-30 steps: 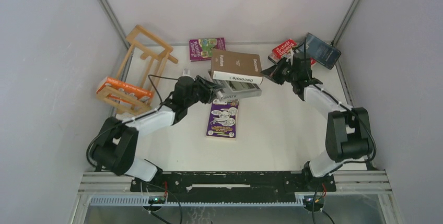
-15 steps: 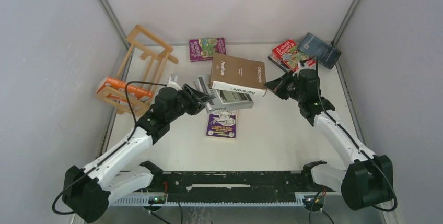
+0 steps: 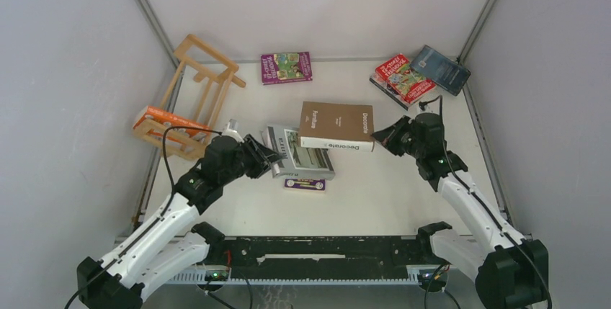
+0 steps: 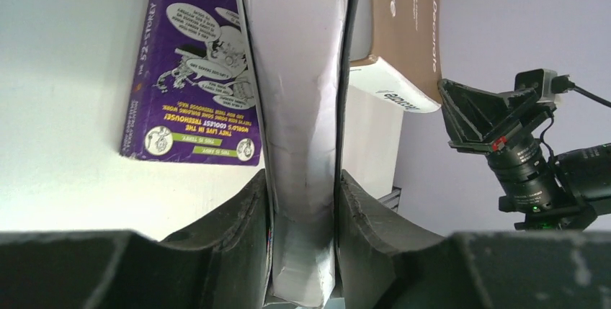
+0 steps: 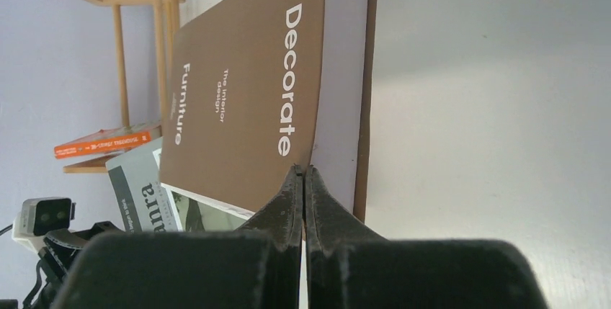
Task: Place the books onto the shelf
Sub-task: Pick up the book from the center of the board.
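White tabletop (image 3: 389, 194), slatted wooden shelf (image 3: 211, 55), thick brown book (image 3: 337, 120).

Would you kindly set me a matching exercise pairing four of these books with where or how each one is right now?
Things:
1. orange book
2. grey-white book
3. brown book
4. dark blue book

Places or states:
A. far right corner of the table
B. resting on the shelf
C. clamped in the left gripper
D. "Decorate" printed on it

Pairs: 1-B, 2-C, 3-D, 4-A
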`<state>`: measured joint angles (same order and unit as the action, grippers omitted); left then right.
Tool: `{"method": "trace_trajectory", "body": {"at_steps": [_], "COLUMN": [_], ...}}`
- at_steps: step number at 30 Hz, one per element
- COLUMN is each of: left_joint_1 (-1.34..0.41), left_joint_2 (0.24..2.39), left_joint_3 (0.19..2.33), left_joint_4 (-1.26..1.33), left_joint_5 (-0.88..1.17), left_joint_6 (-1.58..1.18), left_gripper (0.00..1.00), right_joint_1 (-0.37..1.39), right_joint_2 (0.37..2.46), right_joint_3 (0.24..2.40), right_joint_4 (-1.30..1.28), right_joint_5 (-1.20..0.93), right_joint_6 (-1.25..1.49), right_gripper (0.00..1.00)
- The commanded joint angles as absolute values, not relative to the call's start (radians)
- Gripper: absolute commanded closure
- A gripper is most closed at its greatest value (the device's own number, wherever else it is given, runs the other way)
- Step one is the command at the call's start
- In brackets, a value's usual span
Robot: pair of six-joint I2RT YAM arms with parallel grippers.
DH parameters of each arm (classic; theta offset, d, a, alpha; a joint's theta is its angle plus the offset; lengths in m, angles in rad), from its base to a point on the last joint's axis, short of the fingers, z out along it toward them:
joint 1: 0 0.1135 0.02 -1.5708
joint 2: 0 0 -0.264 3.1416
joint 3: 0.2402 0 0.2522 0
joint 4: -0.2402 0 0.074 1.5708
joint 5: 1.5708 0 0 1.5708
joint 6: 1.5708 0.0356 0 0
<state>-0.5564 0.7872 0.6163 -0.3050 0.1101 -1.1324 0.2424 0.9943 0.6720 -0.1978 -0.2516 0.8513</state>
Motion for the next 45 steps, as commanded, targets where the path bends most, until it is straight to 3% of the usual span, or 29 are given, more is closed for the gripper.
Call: {"method": "trace_trajectory", "body": {"at_steps": [1,28,31,34,36,39,45], "left_joint_1": [-0.564,-0.568,-0.567,-0.568,-0.569,-0.569,-0.569], "left_joint_2": [0.741,0.876,0.894,0.908,0.916,0.924,0.946], "left_joint_3": [0.631,1.023,1.055,1.078,1.089,1.102,1.141], "left_joint_4": [-0.313,-0.641,-0.668,-0.691,-0.706,-0.718,-0.750], "left_joint_5": [0.124,0.018,0.005,0.004,0.003,-0.026,-0.054], "left_joint_6": [-1.084,-0.910,-0.892,-0.879,-0.870,-0.864,-0.864], "left_gripper": [0.60,0.62,0.62,0.62,0.62,0.63,0.64], "right_joint_1": [0.216,0.125,0.127,0.130,0.131,0.130,0.143], "right_joint_2": [0.937,0.998,1.014,1.015,1.009,0.996,0.954], "right_joint_3": [0.629,0.512,0.511,0.511,0.511,0.511,0.520], "right_joint_4": [-0.211,-0.255,-0.265,-0.272,-0.279,-0.283,-0.305], "right_joint_5": [-0.215,0.037,0.059,0.083,0.096,0.103,0.124], "right_joint_6": [0.836,0.820,0.830,0.840,0.842,0.842,0.836], "right_gripper": [1.00,1.00,0.87,0.56,0.45,0.34,0.27]}}
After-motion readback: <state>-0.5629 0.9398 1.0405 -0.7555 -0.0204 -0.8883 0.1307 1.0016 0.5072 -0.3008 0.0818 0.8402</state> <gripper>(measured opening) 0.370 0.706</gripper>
